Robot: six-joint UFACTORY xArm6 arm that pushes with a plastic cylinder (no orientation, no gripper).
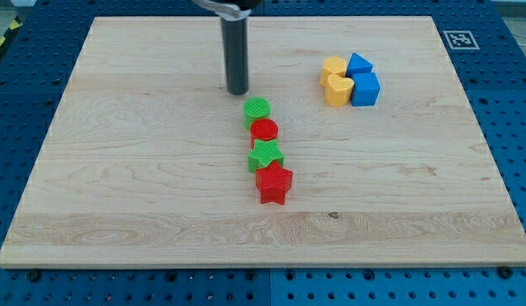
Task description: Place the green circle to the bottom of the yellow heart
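The green circle (pixel 257 110) lies near the board's middle, at the top of a column of blocks. The yellow heart (pixel 336 89) sits in a cluster at the view's upper right, well to the right of the green circle. My tip (pixel 237 90) rests on the board just up and to the left of the green circle, a small gap away.
Below the green circle run a red circle (pixel 264 131), a green star (pixel 266 155) and a red star (pixel 274 183), touching in a line. A yellow hexagon (pixel 334 67), a blue triangle (pixel 359 63) and a blue cube (pixel 365 88) crowd the heart. The wooden board (pixel 118 187) lies on a blue pegboard table.
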